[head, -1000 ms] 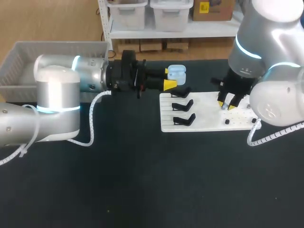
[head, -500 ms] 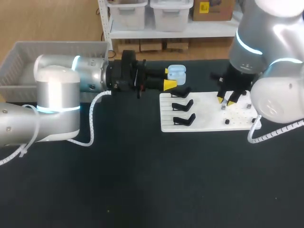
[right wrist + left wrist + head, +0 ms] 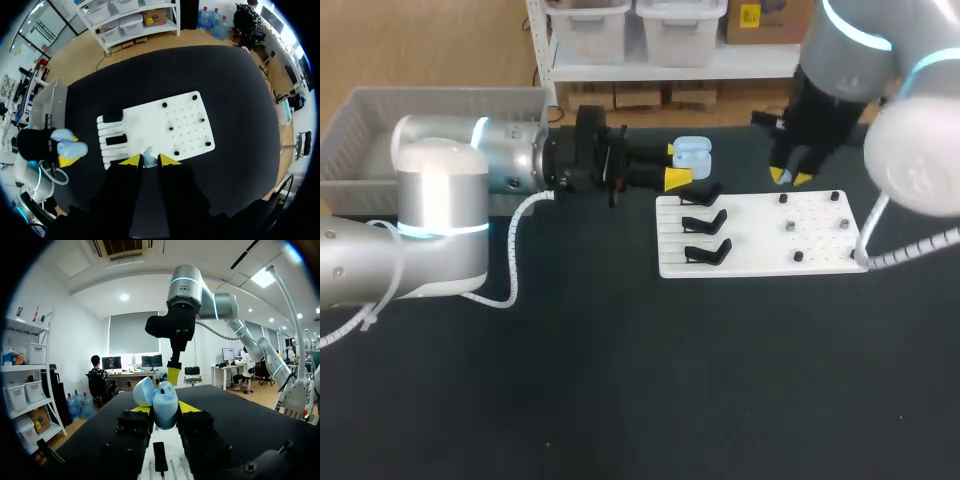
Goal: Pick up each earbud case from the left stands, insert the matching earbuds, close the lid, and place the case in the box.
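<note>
Looking down on the black bench (image 3: 620, 380), I take the white board (image 3: 760, 238) as my mark. The grey box (image 3: 430, 100) sits well to the left of the board. My left arm (image 3: 440, 200) lies level between box and board, and its gripper (image 3: 676, 164) stops just off the board's far left corner, clamped on the light blue earbud case (image 3: 691, 155). The case's lid stands open, and in the left wrist view a yellow tip presses each side of it. My right arm (image 3: 860, 70) comes down over the board's far edge, and its gripper (image 3: 789, 178) hangs above that edge, fingers nearly together on a small pale earbud (image 3: 148, 158). Three black stands (image 3: 705, 221) line the board's left part. Small black pegs (image 3: 790, 227) dot its right part.
</note>
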